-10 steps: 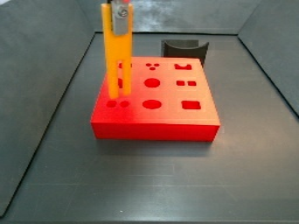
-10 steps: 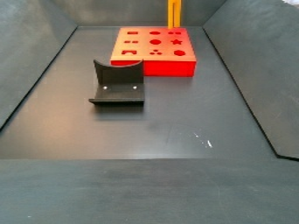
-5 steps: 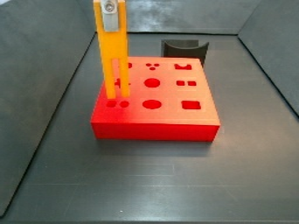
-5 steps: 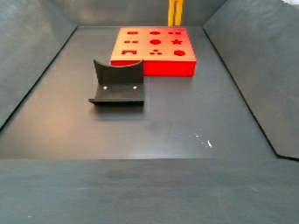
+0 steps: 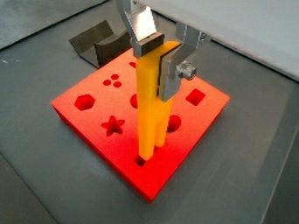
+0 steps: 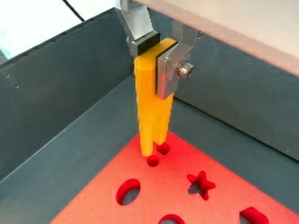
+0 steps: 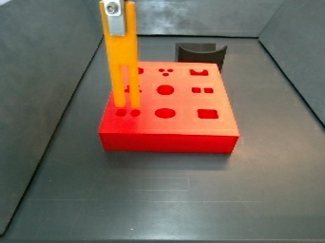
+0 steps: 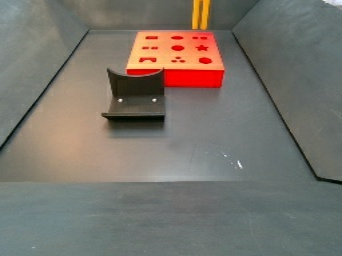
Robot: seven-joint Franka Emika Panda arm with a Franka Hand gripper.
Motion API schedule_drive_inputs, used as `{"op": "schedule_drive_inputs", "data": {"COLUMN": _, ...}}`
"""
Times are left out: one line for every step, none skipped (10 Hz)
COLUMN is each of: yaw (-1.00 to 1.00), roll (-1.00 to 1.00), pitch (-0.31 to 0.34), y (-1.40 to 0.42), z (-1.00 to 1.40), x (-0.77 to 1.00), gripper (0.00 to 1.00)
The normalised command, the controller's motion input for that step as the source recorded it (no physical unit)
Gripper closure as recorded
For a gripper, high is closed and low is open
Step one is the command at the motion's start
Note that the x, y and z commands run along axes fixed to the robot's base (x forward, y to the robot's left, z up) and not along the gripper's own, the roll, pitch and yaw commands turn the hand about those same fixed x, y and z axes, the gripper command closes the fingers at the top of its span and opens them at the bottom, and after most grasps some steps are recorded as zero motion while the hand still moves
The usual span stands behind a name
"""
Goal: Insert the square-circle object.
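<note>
The gripper is clamping the top of the one square-circle object, both silver fingers pressing its sides. The bar is standing upright, its two prongs hovering just above the pair of small holes in a corner of the single red block. One dark fixture is standing on the floor, close to the block.

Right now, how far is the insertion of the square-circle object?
Done: the gripper is shut on the square-circle object, upright over the red block. In hand: its prongs are just above the two corner holes. Left: full seating and release.
</note>
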Motion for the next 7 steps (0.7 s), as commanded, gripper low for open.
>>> {"op": "schedule_drive_inputs", "data": {"yaw": 0.00, "roll": 0.12, "pitch": 0.036, "y": 0.00, "z": -0.08, "x": 0.19, "gripper": 1.00}}
{"op": "schedule_drive_inputs", "data": {"yaw": 0.00, "roll": 0.36, "pitch": 0.004, "y": 0.07, "z": -0.01, "x": 0.11, "gripper": 1.00}}
{"op": "schedule_drive_inputs", "data": {"yaw": 0.00, "roll": 0.48, "pitch": 0.000, "y": 0.01, "z": -0.04, "x": 0.00, "gripper": 1.00}}
{"op": "schedule_drive_inputs", "data": {"yaw": 0.06, "roll": 0.50, "pitch": 0.000, "y": 0.00, "z": -0.10, "x": 0.00, "gripper": 1.00}}
{"op": "schedule_drive_inputs", "data": {"yaw": 0.28, "roll": 0.38, "pitch": -0.030, "y": -0.11, "z": -0.19, "x": -0.05, "gripper": 1.00}}
{"op": "schedule_drive_inputs", "data": {"yaw": 0.13, "roll": 0.00, "pitch": -0.121, "y": -0.12, "z": -0.11, "x": -0.20, "gripper": 1.00}}
{"op": "schedule_drive_inputs", "data": {"yaw": 0.13, "roll": -0.09, "pitch": -0.143, "y": -0.05, "z": -0.07, "x": -0.16, "gripper": 1.00}}
